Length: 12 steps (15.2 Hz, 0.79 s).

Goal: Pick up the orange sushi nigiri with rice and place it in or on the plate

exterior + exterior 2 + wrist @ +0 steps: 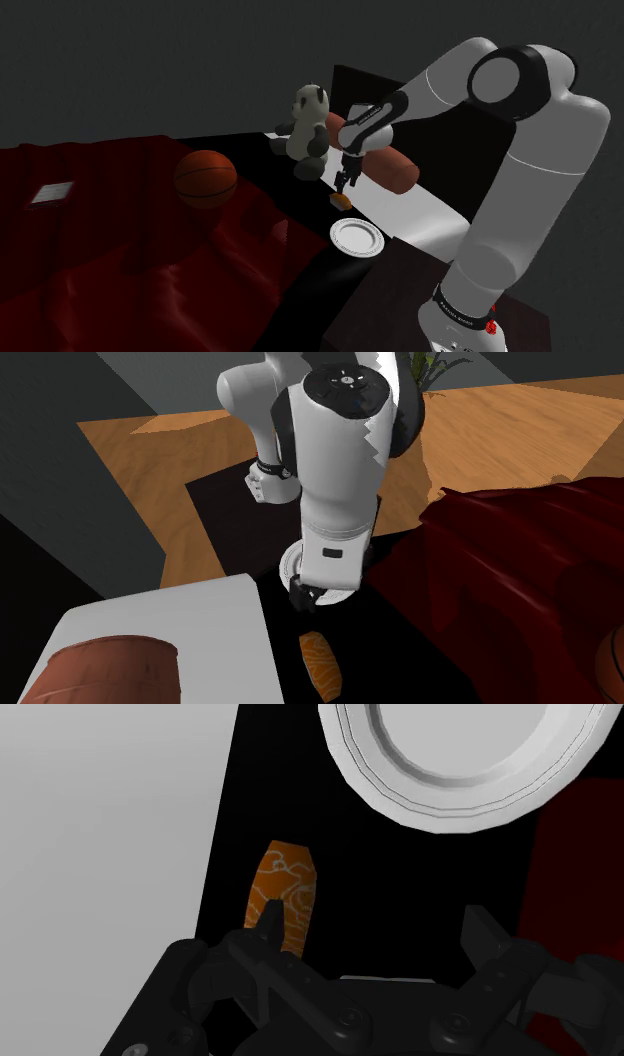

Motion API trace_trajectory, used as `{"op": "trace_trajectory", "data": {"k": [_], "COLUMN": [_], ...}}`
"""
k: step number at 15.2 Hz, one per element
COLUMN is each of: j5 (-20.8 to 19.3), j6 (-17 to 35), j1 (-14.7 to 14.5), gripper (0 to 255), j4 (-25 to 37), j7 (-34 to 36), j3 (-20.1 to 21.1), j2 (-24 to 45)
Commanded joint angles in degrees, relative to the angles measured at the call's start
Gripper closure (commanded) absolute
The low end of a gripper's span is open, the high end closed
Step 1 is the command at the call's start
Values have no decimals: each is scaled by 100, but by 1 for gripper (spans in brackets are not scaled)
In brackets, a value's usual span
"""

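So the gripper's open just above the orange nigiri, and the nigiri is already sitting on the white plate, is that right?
Not quite. The nigiri is not on the plate: in the wrist view it lies on the black surface beside the plate, apart from its rim. The rest holds: the gripper is open just above it.

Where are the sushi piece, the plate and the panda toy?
orange sushi nigiri [281, 894], wrist view, middle of its orange top.
plate [356, 238], shoulder view, its bare centre.
panda toy [307, 138], shoulder view, its belly.
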<state>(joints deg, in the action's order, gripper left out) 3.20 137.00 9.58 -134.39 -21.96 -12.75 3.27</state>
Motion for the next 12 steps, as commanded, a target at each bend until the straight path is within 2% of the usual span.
{"op": "trace_trajectory", "data": {"k": [1, 7, 12], "j5": [149, 602, 710], "j6": [234, 651, 898], "j1": [67, 401, 456], "gripper": [0, 0, 0], "j4": [211, 1092, 1117], "j7": [-198, -746, -824], "j3": [-35, 8, 81], "j2": [445, 1757, 2035]}}
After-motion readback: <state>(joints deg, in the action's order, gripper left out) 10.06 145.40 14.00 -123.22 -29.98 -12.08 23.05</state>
